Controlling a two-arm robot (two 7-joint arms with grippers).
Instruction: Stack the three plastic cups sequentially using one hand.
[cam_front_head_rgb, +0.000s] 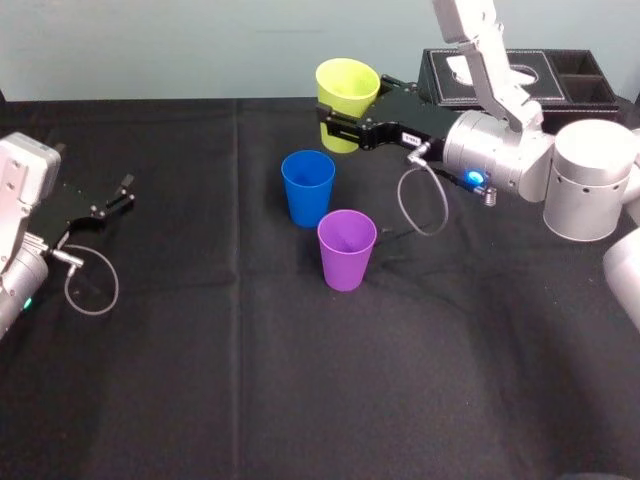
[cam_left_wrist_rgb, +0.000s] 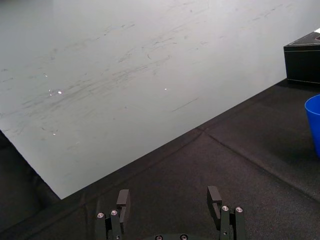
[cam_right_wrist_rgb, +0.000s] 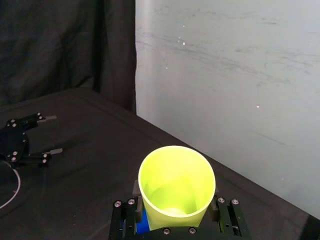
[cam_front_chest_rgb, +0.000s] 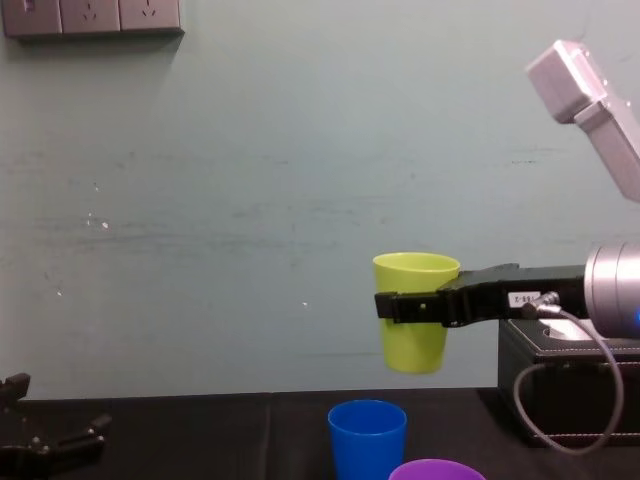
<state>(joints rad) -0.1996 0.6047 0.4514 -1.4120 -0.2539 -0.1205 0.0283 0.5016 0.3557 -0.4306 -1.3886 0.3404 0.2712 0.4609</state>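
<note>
My right gripper is shut on the yellow-green cup, one finger on each side of its wall, and holds it upright in the air. The blue cup stands on the black cloth below and slightly nearer me than the held cup; the chest view shows a clear gap between them. The purple cup stands upright just in front and to the right of the blue one. In the right wrist view the yellow-green cup sits between the fingers with a sliver of blue beneath. My left gripper rests open at the far left.
A black leather tissue box stands at the back right, behind my right arm. A black cloth covers the table, and a pale wall rises behind it. A cable loop hangs from the right wrist near the purple cup.
</note>
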